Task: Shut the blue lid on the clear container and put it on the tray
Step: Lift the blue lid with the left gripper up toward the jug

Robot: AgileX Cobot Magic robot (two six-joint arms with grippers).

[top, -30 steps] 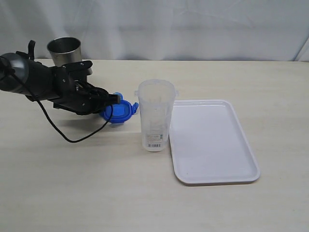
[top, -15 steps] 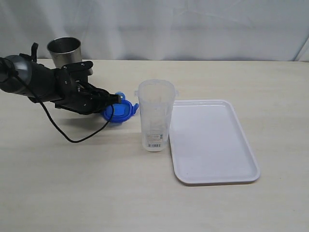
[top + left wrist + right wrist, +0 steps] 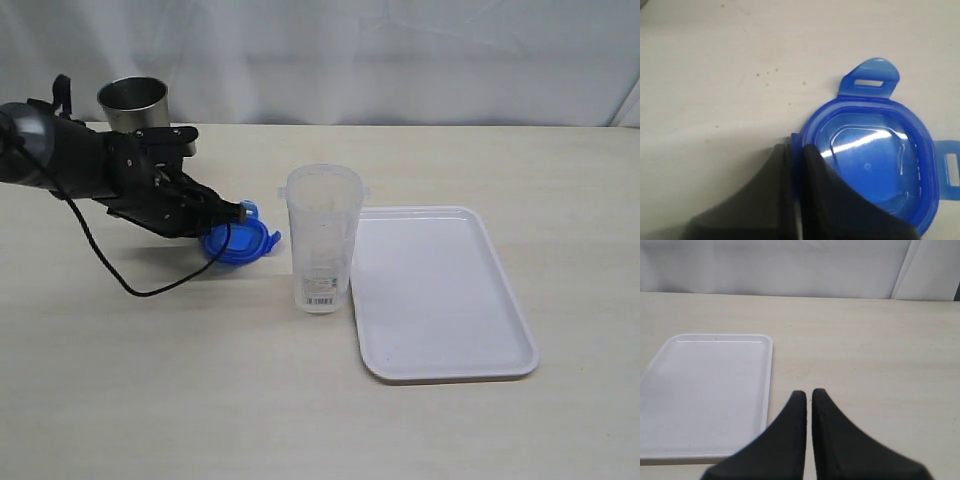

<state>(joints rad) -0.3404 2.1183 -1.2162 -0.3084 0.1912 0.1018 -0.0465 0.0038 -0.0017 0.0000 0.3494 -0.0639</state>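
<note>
The blue lid (image 3: 238,243) is tilted just above the table, left of the clear container (image 3: 322,238). My left gripper (image 3: 240,211) is shut on the lid's rim; in the left wrist view the lid (image 3: 875,155) shows its glossy face and snap flaps, with the gripper (image 3: 796,148) pinching its edge. The clear container stands upright and open-topped beside the left edge of the white tray (image 3: 440,293), label near its base. The right gripper (image 3: 809,393) is shut on nothing, above the table next to the tray (image 3: 705,390). It does not appear in the exterior view.
A grey metal cup (image 3: 133,105) stands at the back left behind my left arm. A black cable (image 3: 130,290) loops from the arm onto the table. A white curtain backs the table.
The left gripper has closed on the lid, which now sits lower and more tilted. The container and tray have not moved.
</note>
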